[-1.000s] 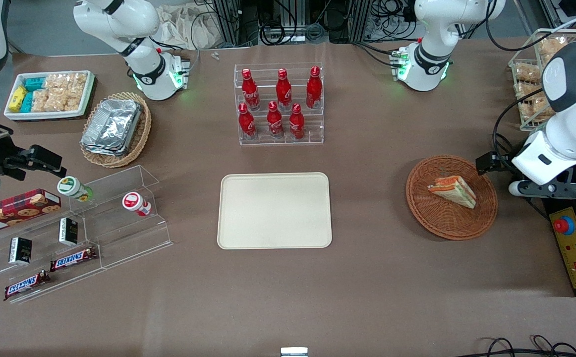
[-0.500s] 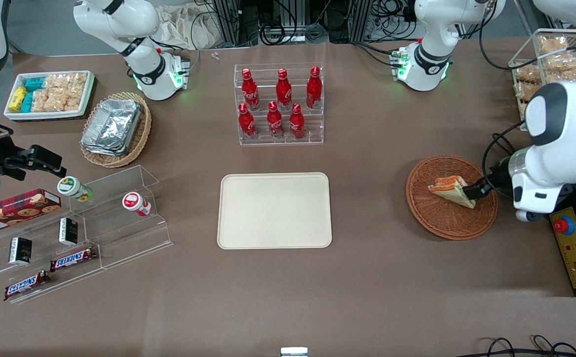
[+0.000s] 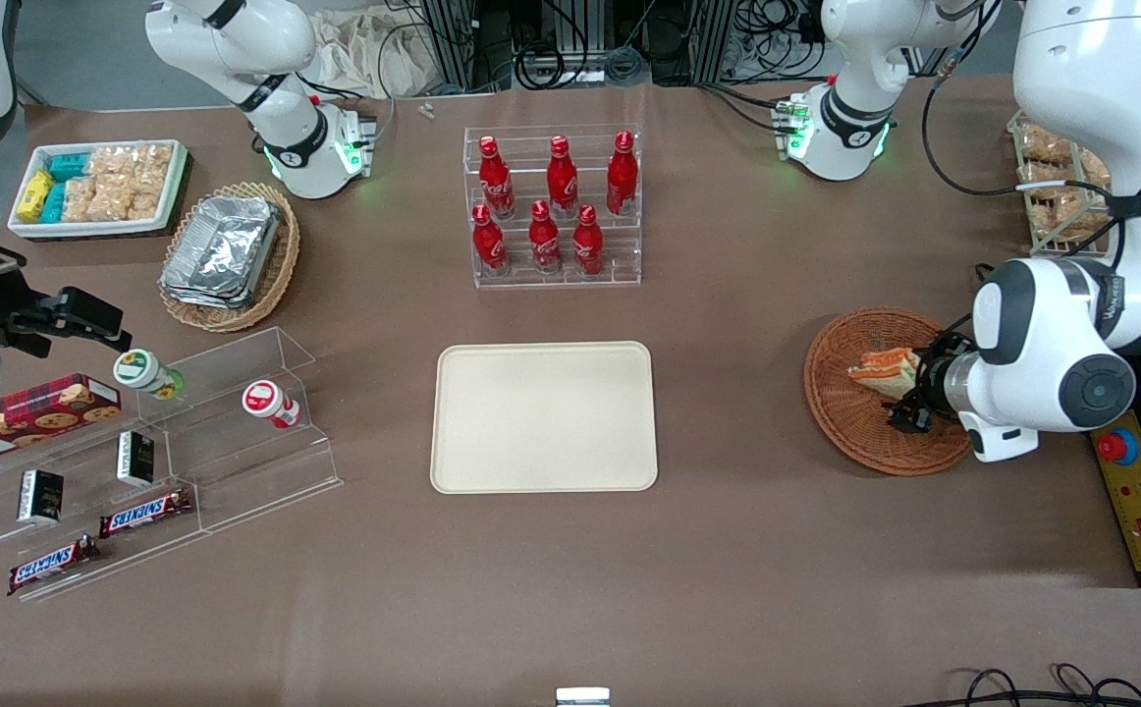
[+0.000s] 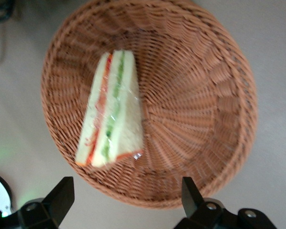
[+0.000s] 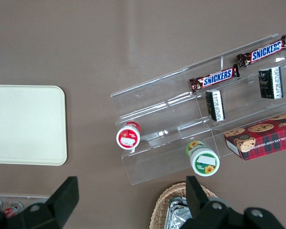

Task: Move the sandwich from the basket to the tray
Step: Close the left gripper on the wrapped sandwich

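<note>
The sandwich (image 3: 880,369) lies in the reddish-brown wicker basket (image 3: 860,437) toward the working arm's end of the table. In the left wrist view the sandwich (image 4: 112,112) is a wrapped pale wedge with red and green layers, resting in the basket (image 4: 205,95). My left gripper (image 3: 912,401) hangs over the basket, just above the sandwich's end. It is open and empty (image 4: 125,193), with its fingers (image 4: 62,192) spread wide over the basket's rim. The cream tray (image 3: 544,417) lies flat mid-table, well apart from the basket; it also shows in the right wrist view (image 5: 24,124).
A clear rack of red bottles (image 3: 553,206) stands farther from the camera than the tray. A yellow control box (image 3: 1140,501) with a red button sits beside the basket. A wire rack of snack packets (image 3: 1057,187), a tan basket of foil trays (image 3: 227,253) and acrylic snack shelves (image 3: 158,462) are also present.
The left arm has swung in from the table's end and turned downward. Its gripper moved from beside the basket to over the sandwich. The sandwich and basket have not moved.
</note>
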You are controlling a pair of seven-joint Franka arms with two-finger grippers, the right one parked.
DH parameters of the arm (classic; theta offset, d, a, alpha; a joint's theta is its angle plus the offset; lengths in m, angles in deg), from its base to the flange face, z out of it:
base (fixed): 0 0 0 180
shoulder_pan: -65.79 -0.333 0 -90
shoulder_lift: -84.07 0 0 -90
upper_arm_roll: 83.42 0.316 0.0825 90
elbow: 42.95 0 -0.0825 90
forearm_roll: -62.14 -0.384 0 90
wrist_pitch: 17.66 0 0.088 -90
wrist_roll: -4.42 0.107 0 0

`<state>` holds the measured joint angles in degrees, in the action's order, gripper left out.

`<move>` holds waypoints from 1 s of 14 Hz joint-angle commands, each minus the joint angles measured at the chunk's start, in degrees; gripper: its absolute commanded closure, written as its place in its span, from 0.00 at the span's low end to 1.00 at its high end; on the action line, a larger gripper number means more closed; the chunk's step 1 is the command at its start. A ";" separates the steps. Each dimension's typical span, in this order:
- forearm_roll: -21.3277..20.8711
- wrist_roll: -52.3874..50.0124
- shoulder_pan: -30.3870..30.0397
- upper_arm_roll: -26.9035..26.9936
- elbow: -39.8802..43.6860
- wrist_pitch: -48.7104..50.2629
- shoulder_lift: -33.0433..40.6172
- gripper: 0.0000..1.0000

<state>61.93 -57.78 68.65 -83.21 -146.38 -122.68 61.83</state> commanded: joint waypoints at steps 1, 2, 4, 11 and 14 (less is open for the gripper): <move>-2.17 -1.61 0.57 0.50 -4.23 -3.25 1.85 0.00; -2.17 -1.61 0.57 0.58 -6.24 -5.10 1.94 0.00; -2.34 -1.61 0.57 0.58 -8.54 -6.43 1.94 0.00; -3.75 -1.79 0.39 0.85 -10.57 -7.48 0.28 0.00; -3.75 -2.32 0.31 0.85 -10.13 -7.84 -0.34 0.91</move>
<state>59.07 -58.47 68.60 -82.70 -156.28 -129.45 61.52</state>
